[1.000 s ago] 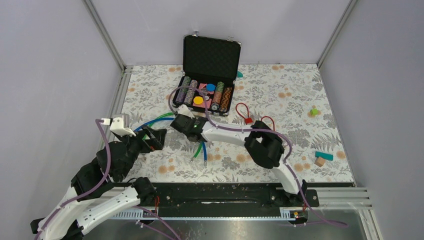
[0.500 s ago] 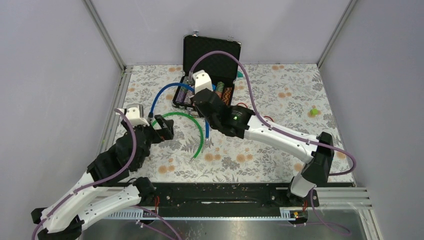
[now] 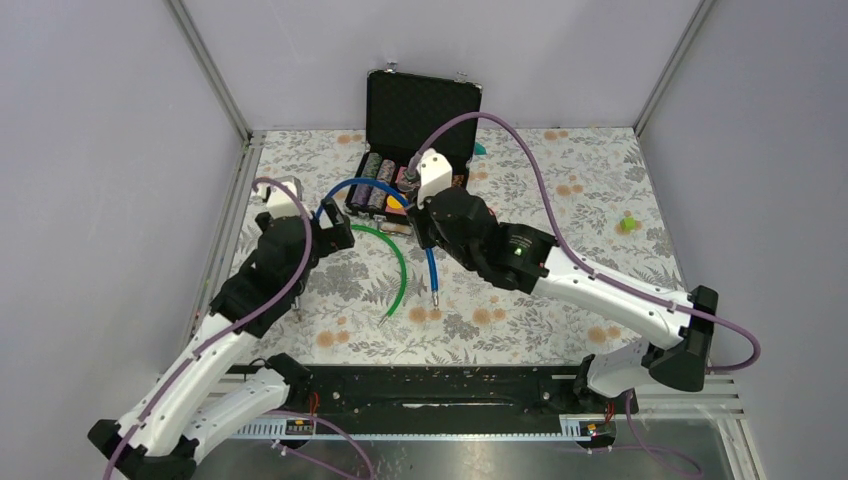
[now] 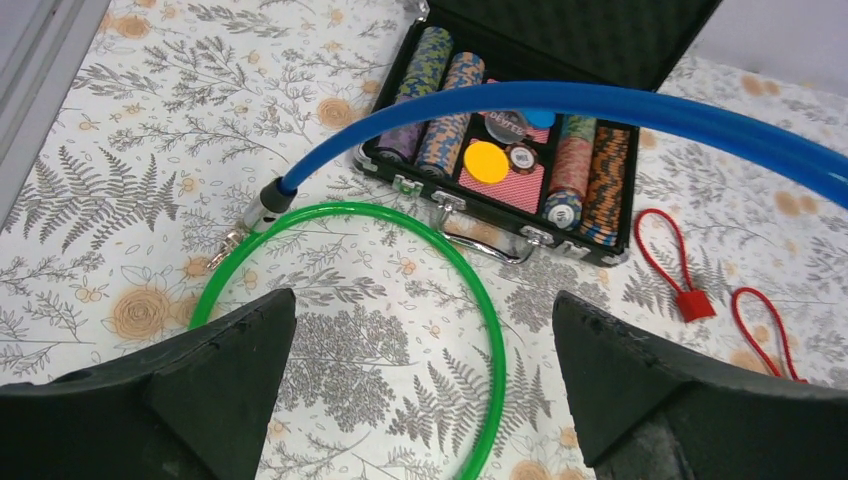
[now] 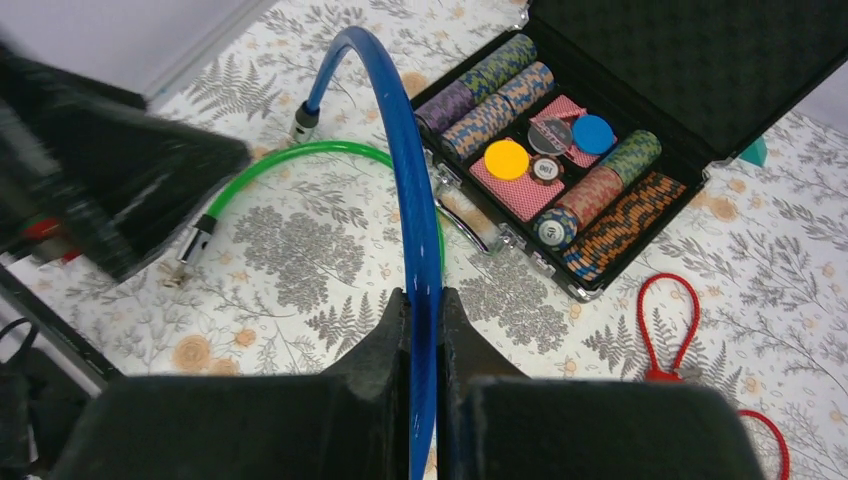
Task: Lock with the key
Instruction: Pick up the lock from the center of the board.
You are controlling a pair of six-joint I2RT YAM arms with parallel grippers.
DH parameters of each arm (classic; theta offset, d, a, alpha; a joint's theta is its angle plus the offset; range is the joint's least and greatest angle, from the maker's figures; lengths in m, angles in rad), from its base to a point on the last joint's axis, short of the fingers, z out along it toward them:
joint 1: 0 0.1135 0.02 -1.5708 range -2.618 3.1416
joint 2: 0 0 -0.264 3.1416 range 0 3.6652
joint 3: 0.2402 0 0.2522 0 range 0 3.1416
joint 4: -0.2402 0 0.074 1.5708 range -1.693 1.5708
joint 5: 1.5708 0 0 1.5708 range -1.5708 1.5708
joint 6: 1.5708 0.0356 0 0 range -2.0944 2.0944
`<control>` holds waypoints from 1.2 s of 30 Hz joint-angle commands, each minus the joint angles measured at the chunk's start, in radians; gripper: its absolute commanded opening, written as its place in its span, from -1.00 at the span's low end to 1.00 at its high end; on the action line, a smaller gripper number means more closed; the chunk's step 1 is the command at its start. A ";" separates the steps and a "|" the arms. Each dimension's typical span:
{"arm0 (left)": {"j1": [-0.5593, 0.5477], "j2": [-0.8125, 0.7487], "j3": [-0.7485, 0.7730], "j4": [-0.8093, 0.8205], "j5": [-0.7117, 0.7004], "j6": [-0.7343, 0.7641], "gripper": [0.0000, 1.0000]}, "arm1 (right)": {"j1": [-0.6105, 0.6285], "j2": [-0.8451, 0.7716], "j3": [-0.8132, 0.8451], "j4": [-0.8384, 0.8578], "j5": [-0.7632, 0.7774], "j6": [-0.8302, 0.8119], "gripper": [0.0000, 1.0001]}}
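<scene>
Right gripper point(image 5: 422, 296) clamped on blue cable lock point(image 5: 403, 150), which arches above worktop point(image 3: 600, 180) just in front of poker chip case point(image 3: 420, 100); left gripper point(image 4: 422, 300) wide open, empty, front-left of case, over green cable lock point(image 4: 335, 207) lying flat.

Seen from the left gripper point(image 4: 422, 300), the stiff blue cable point(image 4: 560, 96) arching ahead of it runs out past the right edge. The thin green cable point(image 4: 400, 212) drops off the bottom between the fingers, and the farther thin red wire loop point(image 4: 765, 335) is cut short behind the right finger. The right gripper point(image 5: 422, 295) leaves the blue cable in plain view where it pinches it; to its left, the other gripper is only a dark blur. From overhead, the right arm covers the red loops and part of the open black chip case point(image 3: 420, 105).
</scene>
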 commanded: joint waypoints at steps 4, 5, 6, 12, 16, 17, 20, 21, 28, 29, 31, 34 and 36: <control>0.138 0.126 -0.023 0.217 0.193 0.181 0.98 | 0.002 -0.117 -0.042 0.113 -0.110 0.030 -1.00; 0.139 0.145 -0.026 0.240 0.167 0.223 0.98 | 0.003 -0.132 -0.047 0.113 -0.120 0.037 -1.00; 0.140 0.168 -0.028 0.263 0.133 0.259 0.98 | 0.003 -0.141 -0.052 0.112 -0.132 0.042 -1.00; 0.169 0.269 -0.041 0.410 0.173 0.412 0.97 | 0.002 -0.179 -0.058 0.091 -0.185 0.072 -1.00; 0.184 0.277 -0.132 0.578 0.252 0.444 0.86 | 0.003 -0.192 -0.056 0.087 -0.205 0.084 -1.00; 0.189 0.273 -0.156 0.609 0.264 0.443 0.77 | 0.002 -0.195 -0.058 0.085 -0.207 0.086 -1.00; 0.197 0.252 -0.221 0.690 0.303 0.417 0.47 | 0.002 -0.207 -0.061 0.085 -0.208 0.091 -1.00; 0.197 0.244 -0.241 0.704 0.318 0.410 0.35 | 0.002 -0.210 -0.062 0.086 -0.208 0.092 -1.00; 0.197 0.208 -0.299 0.769 0.322 0.378 -0.40 | 0.003 -0.235 -0.065 0.087 -0.208 0.097 -1.00; 0.198 0.207 -0.291 0.761 0.320 0.377 -0.50 | 0.002 -0.239 -0.067 0.087 -0.208 0.099 -1.00; 0.199 0.208 -0.264 0.732 0.316 0.373 -0.89 | 0.003 -0.244 -0.072 0.083 -0.205 0.104 -1.00; 0.197 0.198 -0.231 0.691 0.323 0.371 -1.00 | 0.003 -0.255 -0.084 0.074 -0.191 0.118 -1.00; 0.197 0.177 -0.222 0.679 0.342 0.376 -1.00 | 0.002 -0.262 -0.093 0.058 -0.171 0.128 -1.00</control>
